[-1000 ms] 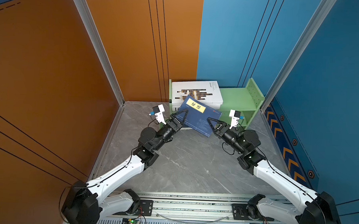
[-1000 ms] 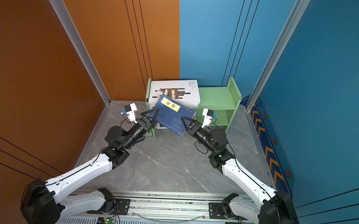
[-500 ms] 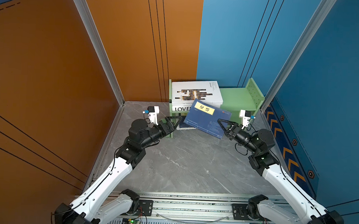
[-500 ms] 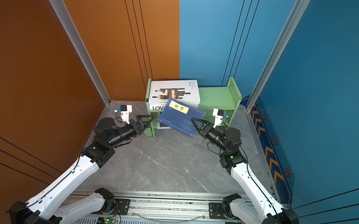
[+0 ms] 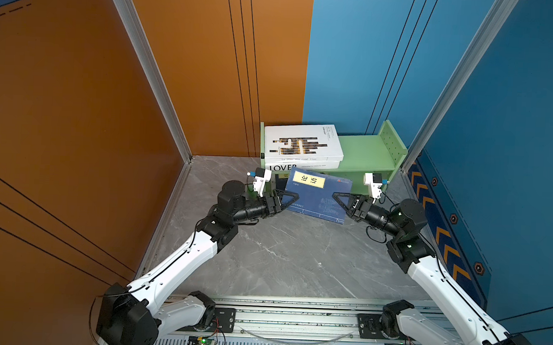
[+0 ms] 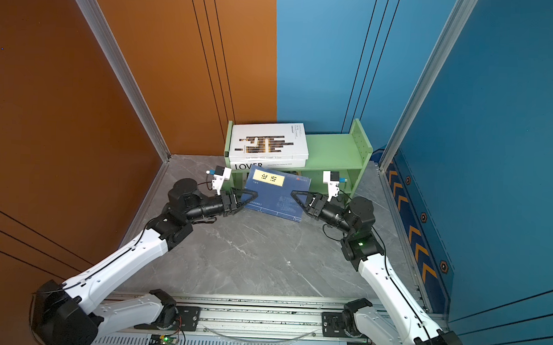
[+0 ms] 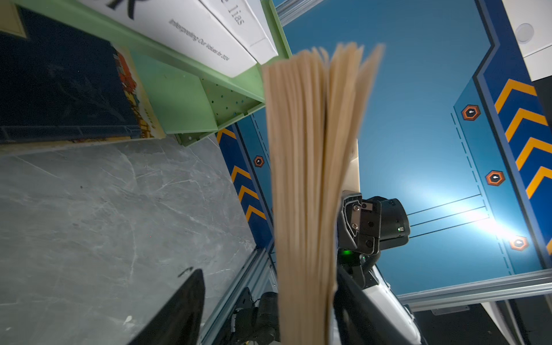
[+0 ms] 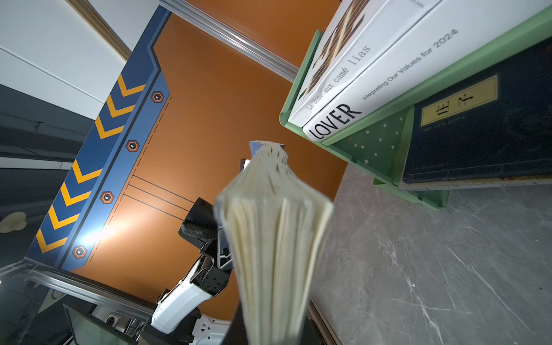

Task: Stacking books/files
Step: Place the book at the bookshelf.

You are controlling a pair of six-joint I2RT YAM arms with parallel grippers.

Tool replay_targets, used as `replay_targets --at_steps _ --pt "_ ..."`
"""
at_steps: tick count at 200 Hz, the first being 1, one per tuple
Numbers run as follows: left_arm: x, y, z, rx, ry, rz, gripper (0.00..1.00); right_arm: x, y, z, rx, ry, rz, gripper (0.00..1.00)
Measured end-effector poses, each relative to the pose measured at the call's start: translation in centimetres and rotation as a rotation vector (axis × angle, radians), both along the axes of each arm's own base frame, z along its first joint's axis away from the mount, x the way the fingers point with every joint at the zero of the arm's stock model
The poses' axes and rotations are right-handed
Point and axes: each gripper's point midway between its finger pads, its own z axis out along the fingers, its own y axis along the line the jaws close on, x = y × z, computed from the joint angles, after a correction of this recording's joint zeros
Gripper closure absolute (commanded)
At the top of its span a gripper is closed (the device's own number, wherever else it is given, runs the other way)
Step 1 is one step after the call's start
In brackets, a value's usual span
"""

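We find the navy book (image 5: 315, 197) raised off the desk (image 5: 281, 250), tilted, just in front of the shelf (image 5: 366, 151), which stands at the desk's far edge. Its yellow label faces up in both top views.

Right gripper (image 5: 334, 195): fingers together, clamped on the book's right edge. The right wrist view shows the page block (image 8: 274, 239) pinched between them.

Left gripper (image 5: 295, 198): at the book's left edge, fingers apart and straddling it. In the left wrist view one finger (image 7: 179, 313) stands clear of the pages (image 7: 301, 179). The opposite one lies close against them, though we cannot confirm contact.

On the shelf's top deck, at its left end, the LOVER book (image 5: 301, 166) lies flat. The barred book (image 5: 302, 142) is stacked squarely on it.

In the lower compartment a second navy book (image 8: 478, 134) lies flat on the picture book (image 7: 137, 98). Only a yellow strip of the latter shows along one edge.
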Motion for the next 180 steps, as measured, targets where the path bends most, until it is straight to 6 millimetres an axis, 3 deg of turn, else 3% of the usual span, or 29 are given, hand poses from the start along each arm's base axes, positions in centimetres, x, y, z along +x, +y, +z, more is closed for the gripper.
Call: replay_targets --at_steps 28,47,65,88,138,180 --pt "-0.2 -0.4 0.7 -0.016 -0.028 -0.026 0.84 0.4 0.2 -0.6 -0.007 0.019 0.007 0.86" --pt "-0.3 -0.4 1.3 -0.035 -0.046 -0.03 1.0 0.8 0.2 -1.1 -0.015 0.03 0.001 0.83" --pt "-0.2 -0.4 1.3 -0.051 -0.056 -0.021 1.0 1.2 0.1 -1.3 -0.017 0.032 -0.016 0.76" --pt "-0.1 -0.1 -0.9 -0.056 -0.03 0.009 1.0 1.5 0.1 -2.2 -0.031 0.039 -0.029 0.64" --pt "-0.4 0.4 -7.3 -0.039 0.092 0.069 1.0 2.4 -0.5 -9.5 -0.102 0.207 -0.087 0.55" --pt "0.7 1.4 -9.0 -0.017 0.107 0.168 1.0 2.5 -0.9 -13.7 -0.141 0.301 -0.12 0.51"
